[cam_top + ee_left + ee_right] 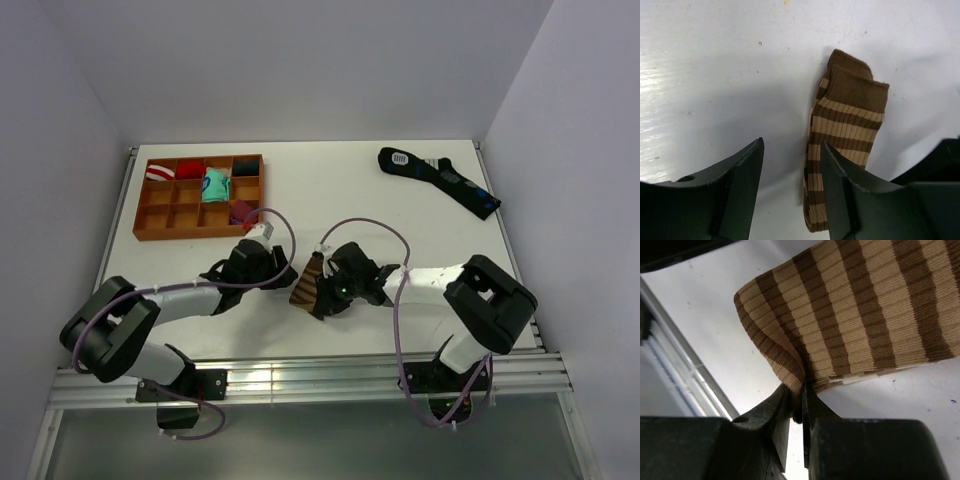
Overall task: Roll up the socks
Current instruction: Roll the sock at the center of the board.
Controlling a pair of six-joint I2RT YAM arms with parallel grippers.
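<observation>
The socks (306, 285) are a brown pair with cream stripes, lying on the white table between the two arms. In the right wrist view my right gripper (796, 387) is shut on a folded edge of the socks (865, 310), and the striped fabric bends up from the jaws. My right gripper (322, 295) sits at the pair's near end in the top view. My left gripper (792, 142) is open with the socks' left edge showing between its fingers. The socks (847, 115) lie behind its right finger, cuff end pointing away. My left gripper (283, 270) is just left of the pair.
A wooden compartment tray (140, 215) at the back left holds small red, teal and purple sock bundles. A black-navy sock with blue marks (440, 180) lies at the back right. The table's metal rail (300, 375) runs along the near edge, close to the socks.
</observation>
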